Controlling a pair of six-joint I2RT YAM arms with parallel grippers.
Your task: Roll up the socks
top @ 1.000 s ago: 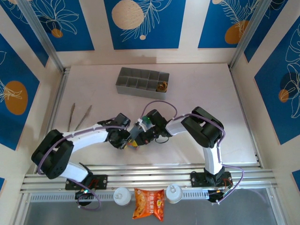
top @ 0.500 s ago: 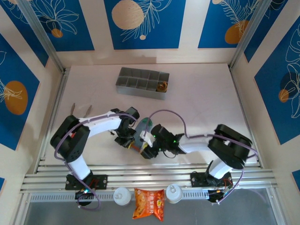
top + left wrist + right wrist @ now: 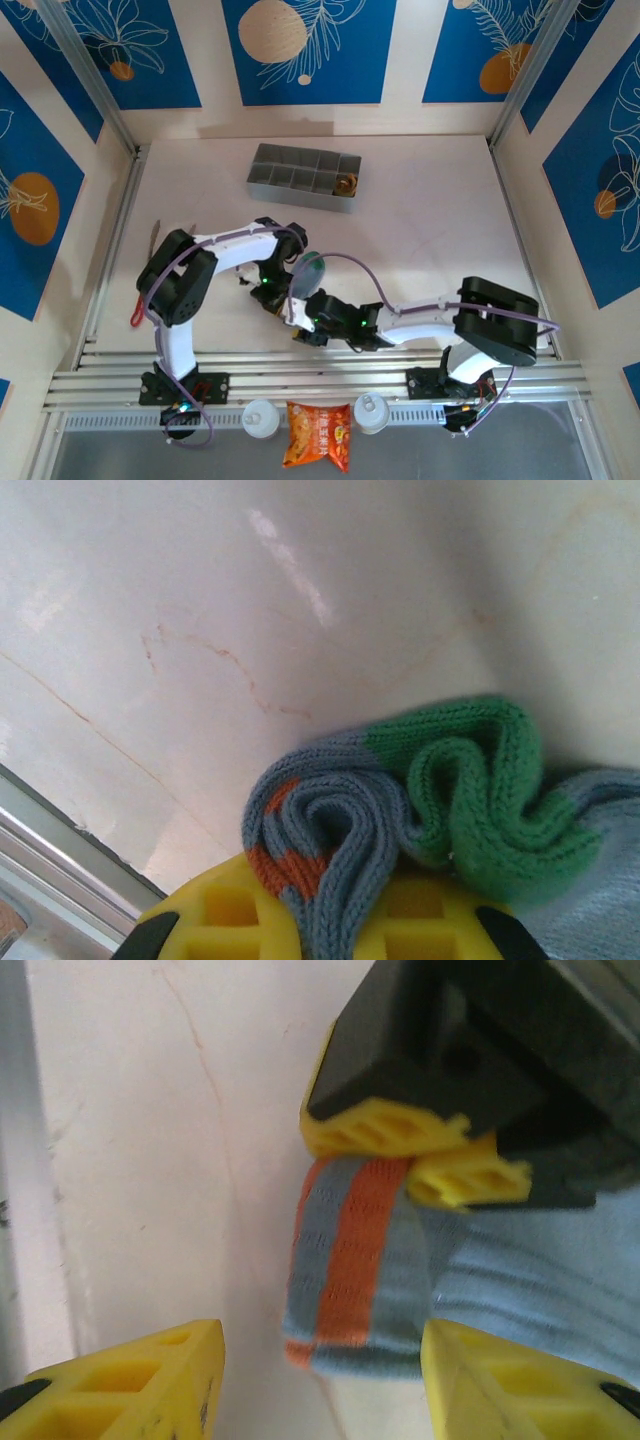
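Note:
A grey-blue sock (image 3: 440,780) with a green toe and orange bands lies bunched on the white table. My left gripper (image 3: 330,905) is shut on its folded edge, the knit squeezed between the yellow fingers. In the right wrist view the sock's orange-striped end (image 3: 350,1250) hangs from the left gripper (image 3: 425,1160), and my right gripper (image 3: 320,1365) stands open around it, one yellow finger on each side without touching. From above, the sock (image 3: 308,268) lies mid-table, with the left gripper (image 3: 272,296) and the right gripper (image 3: 298,325) close together at its near side.
A grey compartment tray (image 3: 300,178) sits at the back. Metal tweezers (image 3: 155,235) lie at the left and a red-handled tool (image 3: 135,318) lies near the left arm. An orange snack packet (image 3: 318,435) and two white caps (image 3: 260,417) sit beyond the near rails.
My right gripper has opened and let the sock go. The right arm has swung toward the near edge and reaches left. The left arm has folded in, still pinching the sock.

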